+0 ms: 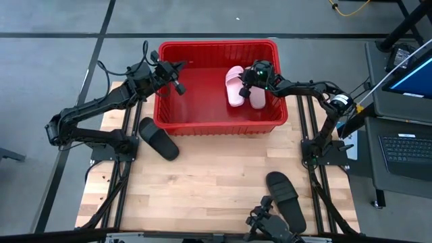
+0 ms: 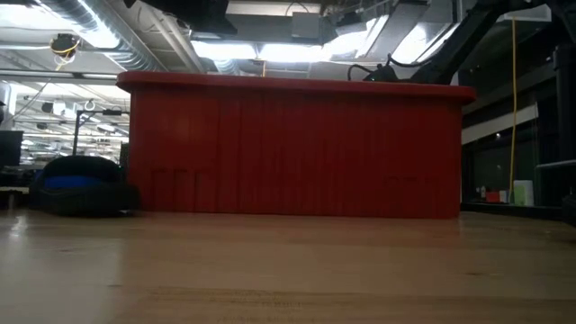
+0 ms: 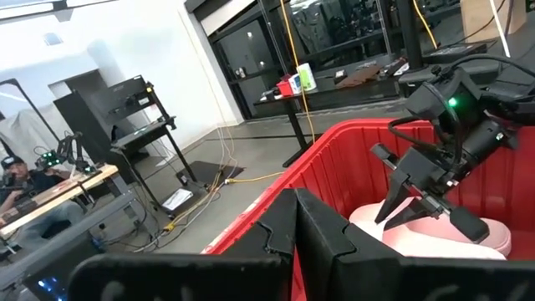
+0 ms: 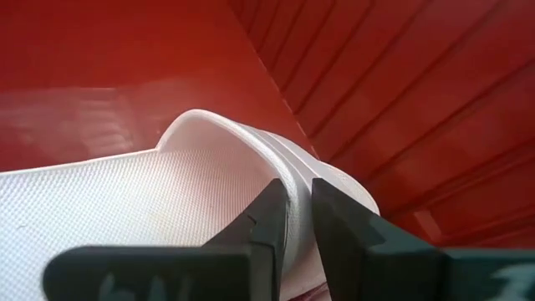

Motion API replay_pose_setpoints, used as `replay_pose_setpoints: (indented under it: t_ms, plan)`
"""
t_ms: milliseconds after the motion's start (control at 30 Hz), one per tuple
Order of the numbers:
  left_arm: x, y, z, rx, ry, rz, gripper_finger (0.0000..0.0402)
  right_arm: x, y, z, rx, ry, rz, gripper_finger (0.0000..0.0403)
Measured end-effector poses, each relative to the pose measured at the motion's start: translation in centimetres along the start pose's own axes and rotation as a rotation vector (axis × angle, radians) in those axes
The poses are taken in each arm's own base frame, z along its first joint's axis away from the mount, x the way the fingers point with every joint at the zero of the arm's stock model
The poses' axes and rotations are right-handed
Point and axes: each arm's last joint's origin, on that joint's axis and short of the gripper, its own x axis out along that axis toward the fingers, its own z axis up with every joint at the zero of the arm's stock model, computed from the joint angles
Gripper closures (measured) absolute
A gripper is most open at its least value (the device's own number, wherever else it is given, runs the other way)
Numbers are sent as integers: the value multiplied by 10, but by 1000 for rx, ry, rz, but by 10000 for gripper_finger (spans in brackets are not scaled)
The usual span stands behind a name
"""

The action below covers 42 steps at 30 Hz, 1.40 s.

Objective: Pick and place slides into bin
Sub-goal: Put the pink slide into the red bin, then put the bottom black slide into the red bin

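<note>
The red bin (image 1: 217,125) stands at the table's far middle. Two pale pink slides lie inside it toward its right end, side by side: one free (image 1: 234,86), the other (image 1: 259,98) under my right gripper (image 1: 250,81), which is part open around its strap. My left gripper (image 1: 179,79) hovers shut and empty over the bin's left part, its fingers (image 3: 294,230) level. One black slide (image 1: 159,138) lies sole-down on the table by the bin's near left corner. Another black slide (image 1: 286,197) lies near the front edge, right of centre. My right gripper has the pink slide's ribbed strap (image 4: 299,196) between its two fingers (image 4: 269,219), at the strap's edge. The fingers slant down from the table's right side. The slide (image 3: 435,238) lies low in the bin beside the other pink one, close to the bin's right wall (image 4: 418,125).
The bin's left half (image 1: 192,101) holds no slides. The low view shows the bin's near wall (image 2: 288,148) and the left black slide (image 2: 79,184). Bare wooden table (image 1: 216,175) lies between the two black slides. A desk with a laptop (image 1: 405,148) stands off the right edge.
</note>
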Motion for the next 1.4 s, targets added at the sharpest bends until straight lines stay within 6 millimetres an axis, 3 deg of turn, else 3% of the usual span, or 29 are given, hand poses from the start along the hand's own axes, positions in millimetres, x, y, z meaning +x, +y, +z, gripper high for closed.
replay_pose_setpoints:
  t_ms: [267, 700, 1200, 1400]
  plan:
    - [0, 0, 0, 23, 0, 0, 399, 0, 0, 1, -4, -14, 10, 340]
    - [0, 0, 0, 37, 0, 0, 400, 0, 0, 0, -46, -14, 13, 282]
    - [0, 0, 0, 36, 0, 0, 400, -1, -1, 2, -52, -30, 0, 280]
    - [0, 0, 0, 36, 1, 0, 399, 1, -5, 25, -14, -91, -11, 280]
